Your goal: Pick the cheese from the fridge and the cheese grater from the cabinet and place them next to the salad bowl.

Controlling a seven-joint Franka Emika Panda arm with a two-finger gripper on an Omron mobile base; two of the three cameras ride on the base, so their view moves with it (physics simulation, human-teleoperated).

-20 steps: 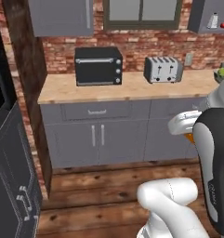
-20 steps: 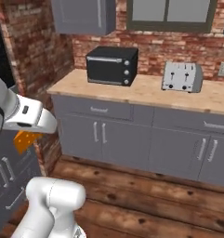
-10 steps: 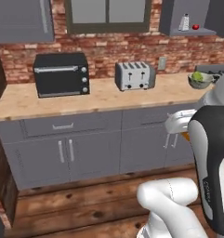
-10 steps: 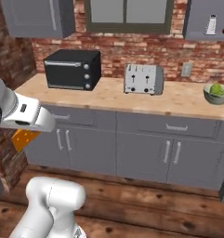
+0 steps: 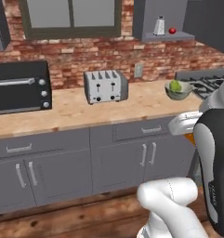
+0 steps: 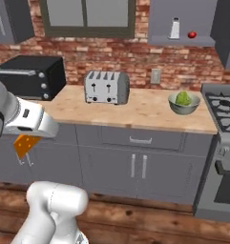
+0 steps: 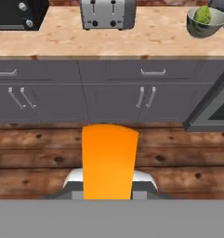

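Fingers [image 7: 108,193] clenched on the cheese [image 7: 108,158]; in the hand view the orange wedge rises from between them, its long axis running along the line of the fingers and its broad flat face toward the camera. Fingertips themselves are hidden behind the wedge. In the right base view the cheese [image 6: 26,145] hangs below the white hand, pointing downward, held in open air in front of the grey lower doors and below the level of the table [image 6: 135,112] top.

Table front edge runs straight across the hand view, with drawers and paired door handles beneath it. Wood floor [image 7: 178,158] under the cheese is bare.

Salad bowl [image 6: 183,102] sits near the right end of the table, close to the stove [image 6: 226,107], green leaves inside. Bare wood lies between the bowl and the toaster [image 6: 107,87], and also in front of the bowl toward the table edge. Black toaster oven [image 6: 33,76] stands at the far left.

Cheese grater [image 6: 174,28] stands upright in the open niche of the cabinet [image 6: 183,16], above the bowl, narrow end up, with a small red tomato [image 6: 192,35] just beside it.
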